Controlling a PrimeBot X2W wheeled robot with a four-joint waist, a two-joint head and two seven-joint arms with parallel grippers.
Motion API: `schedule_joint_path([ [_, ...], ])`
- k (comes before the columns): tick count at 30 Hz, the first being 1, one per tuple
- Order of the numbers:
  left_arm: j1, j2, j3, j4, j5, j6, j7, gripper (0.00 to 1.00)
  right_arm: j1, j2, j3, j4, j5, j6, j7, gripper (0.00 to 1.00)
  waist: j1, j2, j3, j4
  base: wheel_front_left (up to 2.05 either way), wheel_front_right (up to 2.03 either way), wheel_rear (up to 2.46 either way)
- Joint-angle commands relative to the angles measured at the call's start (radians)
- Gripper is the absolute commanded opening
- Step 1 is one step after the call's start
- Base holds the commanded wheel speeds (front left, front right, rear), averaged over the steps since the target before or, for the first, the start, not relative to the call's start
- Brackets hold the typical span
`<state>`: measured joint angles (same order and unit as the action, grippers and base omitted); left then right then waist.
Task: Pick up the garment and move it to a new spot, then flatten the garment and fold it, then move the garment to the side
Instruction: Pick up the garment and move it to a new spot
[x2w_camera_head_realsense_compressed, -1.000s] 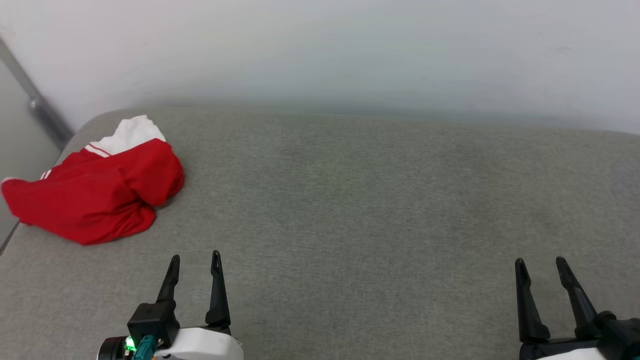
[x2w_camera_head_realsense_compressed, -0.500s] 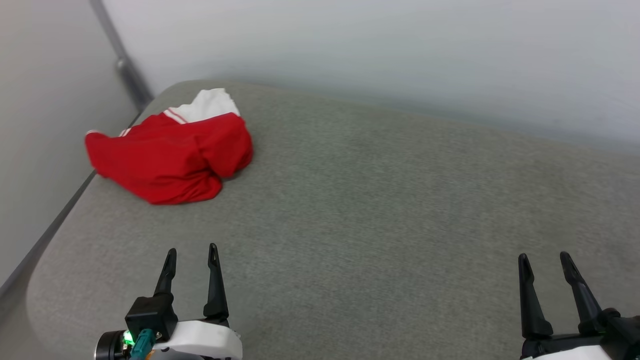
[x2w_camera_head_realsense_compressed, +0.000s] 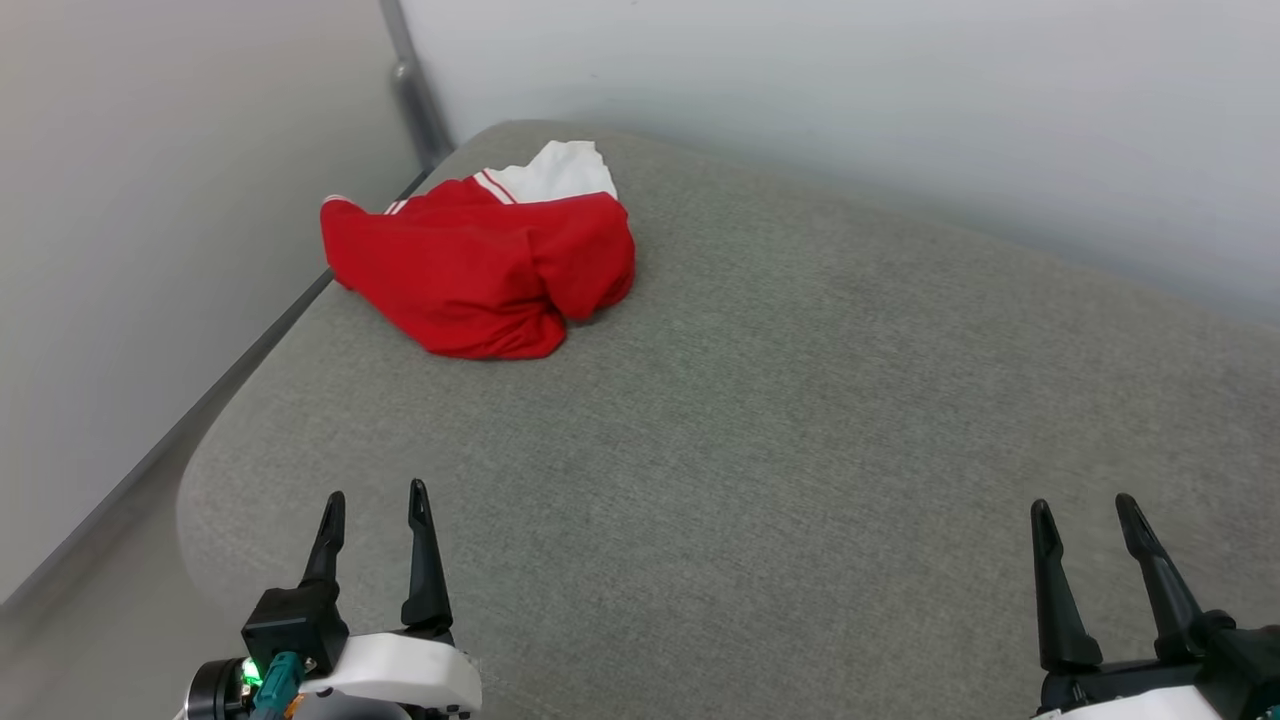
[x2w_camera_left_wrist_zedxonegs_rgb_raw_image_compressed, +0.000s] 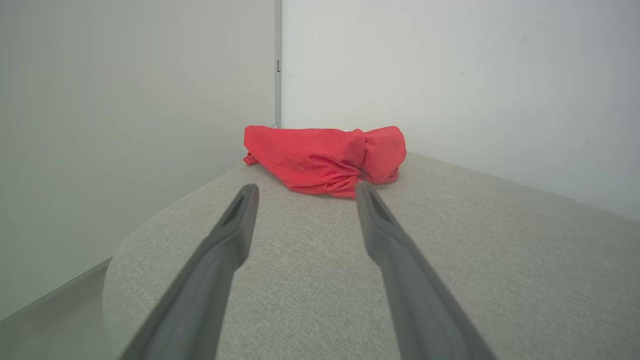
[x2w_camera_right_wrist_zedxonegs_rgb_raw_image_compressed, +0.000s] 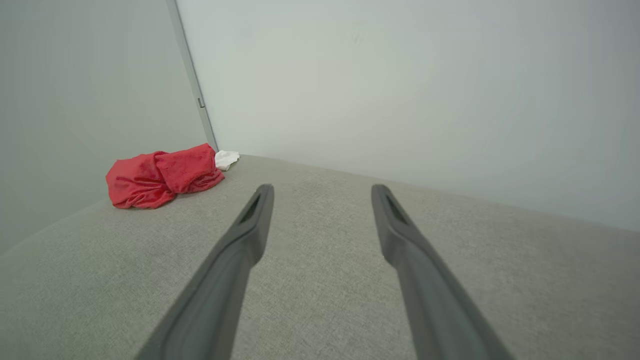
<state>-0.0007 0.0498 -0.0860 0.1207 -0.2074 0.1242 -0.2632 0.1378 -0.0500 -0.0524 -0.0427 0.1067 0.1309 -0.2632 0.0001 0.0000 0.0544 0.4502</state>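
Both wide open and empty, left gripper (x2w_camera_head_realsense_compressed: 376, 491) and right gripper (x2w_camera_head_realsense_compressed: 1084, 502), parked well short of crumpled garment (x2w_camera_head_realsense_compressed: 480, 265), likely staged for pickup.

bare indoor room corner, plain pale walls (x2w_camera_head_realsense_compressed: 800, 80), metal corner strip (x2w_camera_head_realsense_compressed: 410, 90), grey fabric-covered surface (x2w_camera_head_realsense_compressed: 800, 420)

One garment (x2w_camera_head_realsense_compressed: 480, 265); one table (x2w_camera_head_realsense_compressed: 800, 420). One left gripper (x2w_camera_head_realsense_compressed: 377, 492) and one right gripper (x2w_camera_head_realsense_compressed: 1083, 502), two in all; each bears two fingers (x2w_camera_head_realsense_compressed: 426, 580), four in total. Two walls (x2w_camera_head_realsense_compressed: 850, 100), left and rear, with one metal post (x2w_camera_head_realsense_compressed: 411, 90) between them.
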Motion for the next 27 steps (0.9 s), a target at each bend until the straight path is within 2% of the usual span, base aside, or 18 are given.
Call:
schedule_joint_path([
  [1, -0.009, 0.001, 0.002, -0.002, -0.004, 0.003, -0.003, 1.00, -0.014, 0.000, -0.002, -0.005, -0.005, 0.000, -0.002, 1.00, -0.0001, 0.0000, 0.007, 0.017, 0.00, 0.00, 0.00],
  [10, -0.020, 0.001, 0.023, 0.004, -0.004, -0.001, -0.003, 1.00, -0.010, 0.000, 0.003, -0.003, -0.010, 0.000, -0.002, 1.00, -0.0001, 0.0000, 0.014, 0.031, 0.00, 0.00, 0.00],
  [16, -0.097, 0.008, 0.072, 0.031, 0.031, -0.061, -0.002, 1.00, -0.026, 0.000, 0.005, -0.012, -0.026, 0.000, -0.002, 1.00, -0.0001, 0.0000, 0.038, 0.010, 0.00, 0.00, 0.00],
  [21, -0.271, 0.057, 0.115, 0.089, 0.044, -0.128, -0.003, 1.00, -0.052, 0.000, -0.006, -0.029, -0.067, 0.000, -0.002, 1.00, -0.0001, 0.0000, 0.095, -0.011, 0.00, 0.00, 0.00],
  [23, -0.349, 0.070, 0.136, 0.117, 0.034, -0.142, -0.002, 1.00, -0.067, -0.001, -0.009, -0.037, -0.083, 0.000, -0.002, 1.00, -0.0001, 0.0000, 0.127, -0.025, 0.00, 0.00, 0.00],
  [27, -0.538, 0.131, 0.169, 0.180, 0.027, -0.176, -0.002, 1.00, -0.101, -0.001, -0.022, -0.057, -0.116, 0.000, -0.002, 1.00, -0.0001, 0.0000, 0.200, -0.059, 0.00, 0.00, 0.00],
])
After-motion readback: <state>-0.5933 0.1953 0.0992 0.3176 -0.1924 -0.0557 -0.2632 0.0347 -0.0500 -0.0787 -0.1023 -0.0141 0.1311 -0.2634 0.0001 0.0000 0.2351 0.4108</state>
